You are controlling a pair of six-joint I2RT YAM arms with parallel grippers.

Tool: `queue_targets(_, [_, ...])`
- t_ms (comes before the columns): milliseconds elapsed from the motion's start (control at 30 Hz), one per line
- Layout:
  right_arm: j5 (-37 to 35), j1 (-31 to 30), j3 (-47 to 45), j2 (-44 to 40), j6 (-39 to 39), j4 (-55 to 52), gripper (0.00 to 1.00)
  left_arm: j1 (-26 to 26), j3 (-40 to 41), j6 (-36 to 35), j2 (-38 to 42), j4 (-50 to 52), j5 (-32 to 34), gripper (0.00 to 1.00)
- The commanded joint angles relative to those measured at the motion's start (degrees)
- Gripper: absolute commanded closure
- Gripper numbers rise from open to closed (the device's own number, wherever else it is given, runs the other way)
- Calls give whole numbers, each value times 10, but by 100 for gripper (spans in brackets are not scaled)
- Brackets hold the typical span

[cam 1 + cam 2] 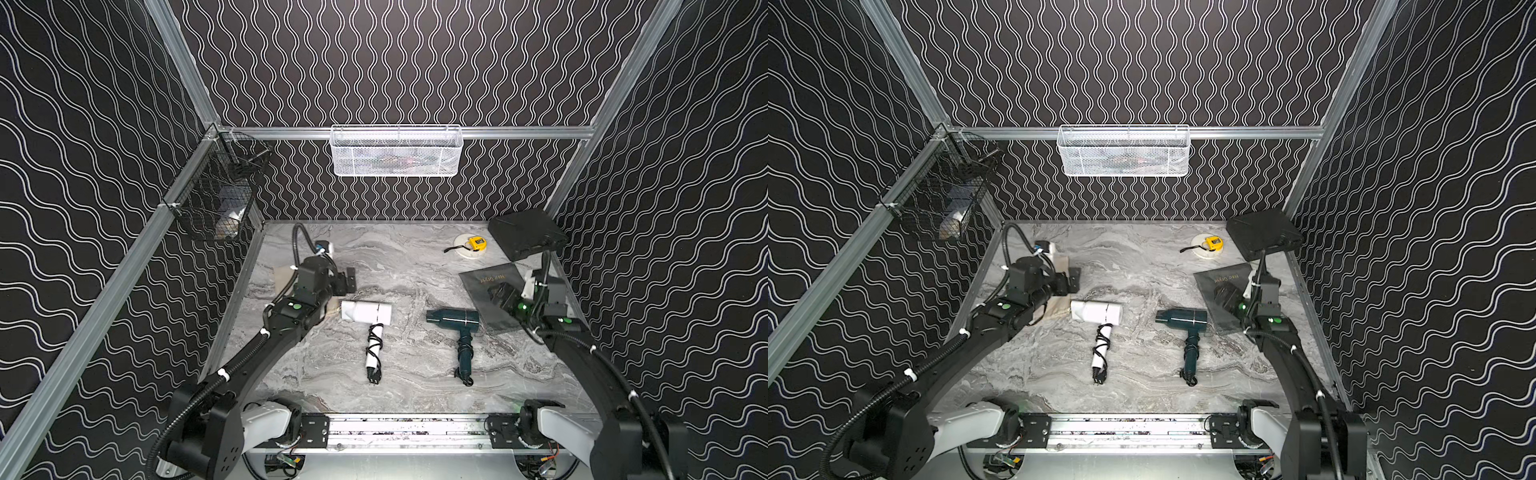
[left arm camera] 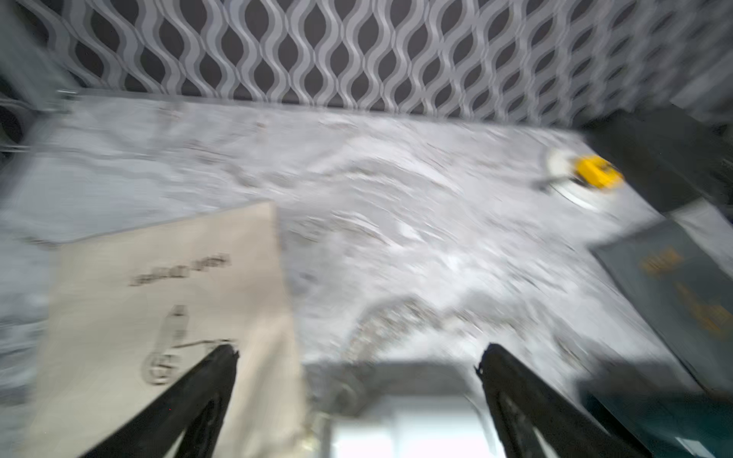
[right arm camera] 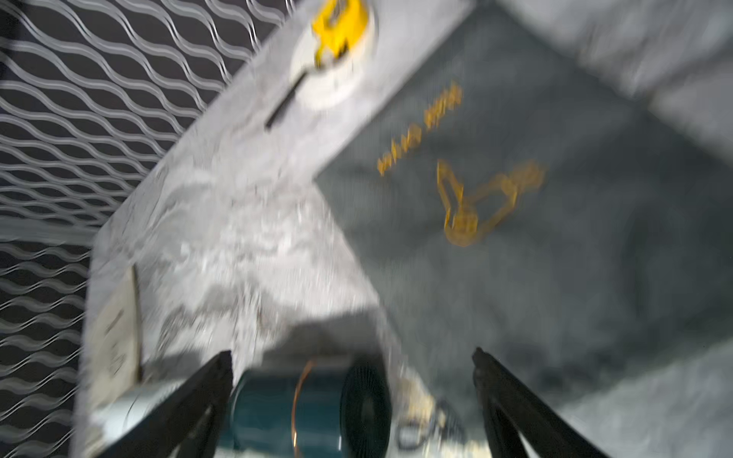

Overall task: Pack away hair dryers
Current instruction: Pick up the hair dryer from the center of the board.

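My left jaws and right jaws gape wide, holding nothing; the white hair dryer point(image 1: 365, 312) and teal hair dryer point(image 1: 455, 320) lie apart, centre of the counter point(image 1: 395, 266).

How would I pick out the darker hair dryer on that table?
On the grey marbled tabletop, two T-shaped dryers lie side by side. The teal hair dryer is the one nearest the dark grey bag. Unlike the white hair dryer, its cord matches its body.
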State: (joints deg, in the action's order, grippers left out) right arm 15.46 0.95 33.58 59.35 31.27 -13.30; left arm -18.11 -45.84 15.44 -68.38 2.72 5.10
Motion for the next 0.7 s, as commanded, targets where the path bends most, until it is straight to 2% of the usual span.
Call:
queue_targets(0, [83,-7,-33,-34,67,-60,4,-44,-8,7,0,40,-18,1])
queue_targets(133, [128,-12,-67,-48,62,-97,4,-92,-8,7,-13,25,-50,1])
queue_targets(233, [149,-42,-91,-49,77,-95,4,-120,-9,1,-34,13,-63,1])
queue_targets(467, [74,-189,-98,-37,118,-101,6,-156,-35,-6,-80,13,-94,1])
queue_targets(667, [66,-208,-100,1,130,-101,15,-164,-36,-5,-86,6,-105,1])
